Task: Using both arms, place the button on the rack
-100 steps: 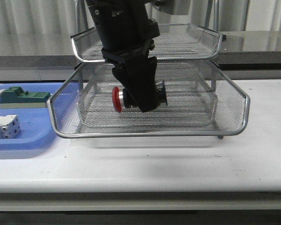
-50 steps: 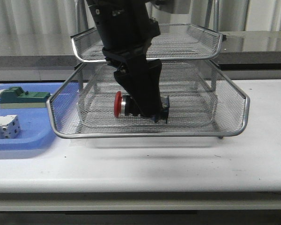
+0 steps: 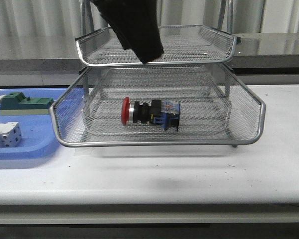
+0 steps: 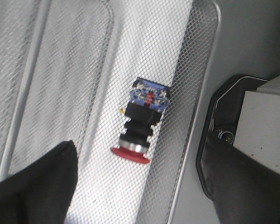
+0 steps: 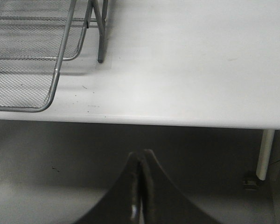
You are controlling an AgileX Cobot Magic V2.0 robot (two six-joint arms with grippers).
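Button (image 3: pixel 150 113) lies sideways on rack (image 3: pixel 249 130) mesh so it won't roll; left gripper (image 4: pixel 140 186) spread empty, right gripper (image 5: pixel 140 186) closed.

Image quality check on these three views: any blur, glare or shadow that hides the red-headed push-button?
Front view: the red-headed push-button is sharp on the silver wire-mesh rack, no mesh veiling it; the black left gripper above is smeared and featureless. Left wrist view: button crisp, a bright streak of glare on the mesh beside it, finger a dark blur. Right wrist view: soft, even light; only a black end of the button visible at the left edge.
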